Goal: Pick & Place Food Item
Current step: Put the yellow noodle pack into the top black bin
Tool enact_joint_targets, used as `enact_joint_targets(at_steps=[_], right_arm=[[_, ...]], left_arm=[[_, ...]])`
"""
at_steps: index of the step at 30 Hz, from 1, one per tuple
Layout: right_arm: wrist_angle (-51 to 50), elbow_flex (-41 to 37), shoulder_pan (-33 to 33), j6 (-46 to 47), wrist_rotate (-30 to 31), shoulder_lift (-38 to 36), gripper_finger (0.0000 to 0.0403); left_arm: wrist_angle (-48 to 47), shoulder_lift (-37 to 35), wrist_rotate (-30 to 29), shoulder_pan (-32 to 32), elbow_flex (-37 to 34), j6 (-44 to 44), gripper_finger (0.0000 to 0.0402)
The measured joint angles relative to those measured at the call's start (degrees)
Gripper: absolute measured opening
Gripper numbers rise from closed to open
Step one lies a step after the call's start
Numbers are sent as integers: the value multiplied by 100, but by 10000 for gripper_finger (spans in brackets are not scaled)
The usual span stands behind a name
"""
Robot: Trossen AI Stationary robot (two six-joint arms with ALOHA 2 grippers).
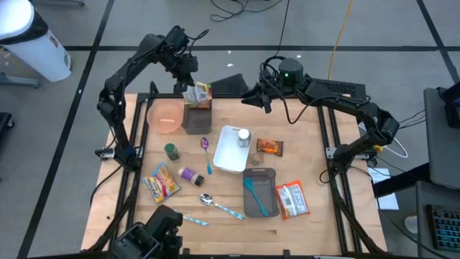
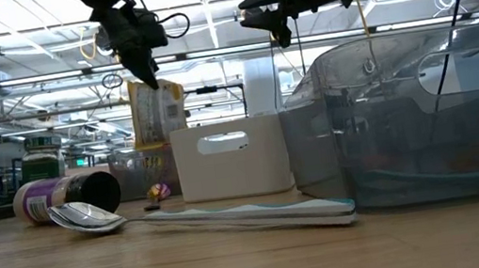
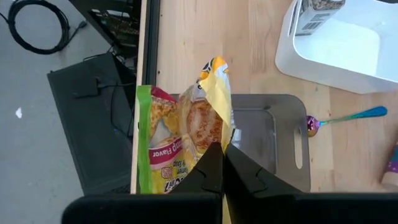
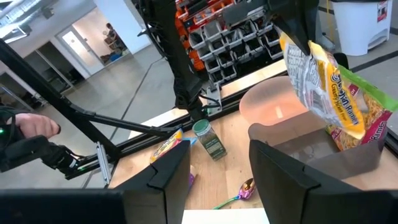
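Note:
A yellow-and-green food packet (image 1: pixel 199 93) hangs at the table's far side over a dark grey open container (image 1: pixel 195 119). My left gripper (image 1: pixel 188 80) is shut on its top. In the left wrist view the packet (image 3: pixel 180 130) hangs in front of the container's floor (image 3: pixel 267 134). In the right wrist view its lower end (image 4: pixel 357 127) dips behind the container's wall (image 4: pixel 311 152). My right gripper (image 1: pixel 251 95) hovers level at the far middle. It stands open (image 4: pixel 217 174) with nothing between its fingers and faces the packet. My left gripper pinches the packet's upper yellow edge (image 3: pixel 221 124) between its two fingertips. It comes from above, slanting down. The packet (image 2: pixel 157 113) hangs upright below the fingers, its lower end inside the grey container. Whether that end touches the container's floor I cannot tell.
A pink bowl (image 1: pixel 166 115) sits left of the container. A white bin (image 1: pixel 228 152) holds a small jar (image 1: pixel 244 137). An orange snack bar (image 1: pixel 269 147), a grey tray (image 1: pixel 259 191), a red-white packet (image 1: pixel 292 199), spoons, jars and a yellow packet (image 1: pixel 161 181) lie nearer.

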Motion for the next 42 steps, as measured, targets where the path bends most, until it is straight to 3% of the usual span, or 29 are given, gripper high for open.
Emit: enact_joint_targets(at_steps=[19,42], right_arm=[[-2,0,0,-21,0,0,155],[-4,-2,0,39,0,0,155]], left_arm=[[406,0,7,87,-882,-19,0],[873,267,146,65,-966,5,0]])
